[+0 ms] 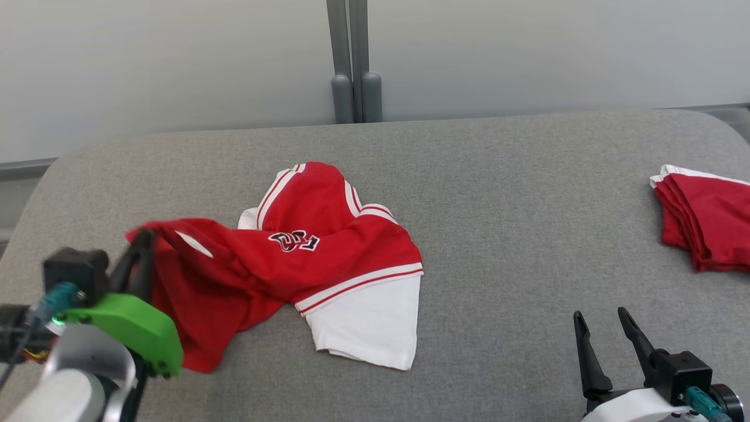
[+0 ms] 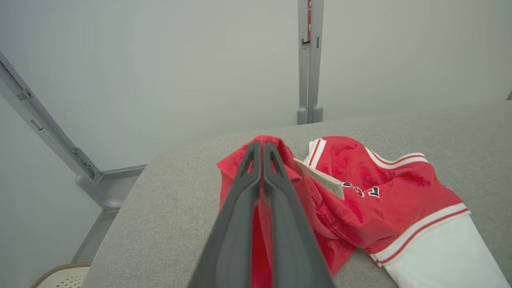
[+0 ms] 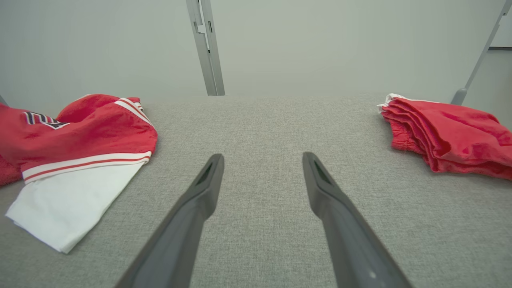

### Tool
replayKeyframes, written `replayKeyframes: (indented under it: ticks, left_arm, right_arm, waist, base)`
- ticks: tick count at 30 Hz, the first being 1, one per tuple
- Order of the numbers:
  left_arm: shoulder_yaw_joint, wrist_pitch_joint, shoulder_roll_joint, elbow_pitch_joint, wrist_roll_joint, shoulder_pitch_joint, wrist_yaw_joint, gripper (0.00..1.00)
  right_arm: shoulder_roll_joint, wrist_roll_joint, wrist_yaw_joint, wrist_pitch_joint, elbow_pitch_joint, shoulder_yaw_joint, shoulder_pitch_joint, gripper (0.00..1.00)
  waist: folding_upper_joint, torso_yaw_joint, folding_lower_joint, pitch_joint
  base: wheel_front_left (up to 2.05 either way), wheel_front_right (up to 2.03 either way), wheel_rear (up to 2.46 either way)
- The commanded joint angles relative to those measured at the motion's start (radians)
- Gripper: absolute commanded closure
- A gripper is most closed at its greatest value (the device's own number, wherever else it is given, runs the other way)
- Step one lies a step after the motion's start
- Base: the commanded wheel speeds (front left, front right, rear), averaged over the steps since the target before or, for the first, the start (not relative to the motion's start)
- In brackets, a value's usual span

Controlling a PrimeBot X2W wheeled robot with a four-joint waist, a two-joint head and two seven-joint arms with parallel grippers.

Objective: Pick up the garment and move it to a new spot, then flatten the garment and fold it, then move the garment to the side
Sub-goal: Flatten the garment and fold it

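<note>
My left jaws pinch a fold at the left end of the crumpled red-and-white jersey garment (image 1: 328,252), which lies left of centre on the grey fabric-covered bench (image 1: 498,193); my right jaws hang spread and empty at the near right. To move it cleanly, I judge I should lift until the white panel (image 1: 369,328) clears the bench before travelling, and set it down well apart from the stack of folded red clothes (image 1: 703,223) at the far right.
</note>
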Motion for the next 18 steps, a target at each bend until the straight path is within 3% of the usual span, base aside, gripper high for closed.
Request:
replayKeyframes:
  ticks: [1,5,8,15,18]
  left_arm:
    - [-0.029,0.010,-0.016,-0.014,-0.003,0.049,-0.003,1.00]
    - [-0.169,0.065,-0.045,-0.038,0.024,0.172,-0.009,1.00]
    - [-0.242,0.069,-0.087,0.016,0.026,0.249,-0.005,1.00]
    - [-0.276,-0.047,-0.237,0.234,-0.015,0.321,-0.034,1.00]
    - [-0.276,-0.085,-0.262,0.309,-0.007,0.321,-0.030,1.00]
  right_arm:
    - [0.001,0.003,-0.002,0.000,0.000,-0.003,0.007,0.00]
    - [0.001,0.006,-0.002,0.000,-0.001,-0.014,0.013,0.00]
    - [0.003,0.005,-0.002,0.000,-0.001,-0.015,0.013,0.00]
    - [-0.002,0.000,-0.002,0.000,0.000,-0.009,0.002,0.00]
    - [-0.004,0.000,-0.002,0.000,0.003,-0.005,-0.003,0.00]
  waist:
    - [0.0000,0.000,0.0000,0.002]
    - [0.0000,0.002,0.0000,0.010]
    - [0.0000,0.011,0.0000,0.017]
    - [0.0000,0.037,0.0000,0.020]
    - [0.0000,0.040,0.0000,0.018]
  base:
    - [0.00,0.00,0.00]
    - [0.00,0.00,0.00]
    - [0.00,0.00,0.00]
    - [0.00,0.00,0.00]
    - [0.00,0.00,0.00]
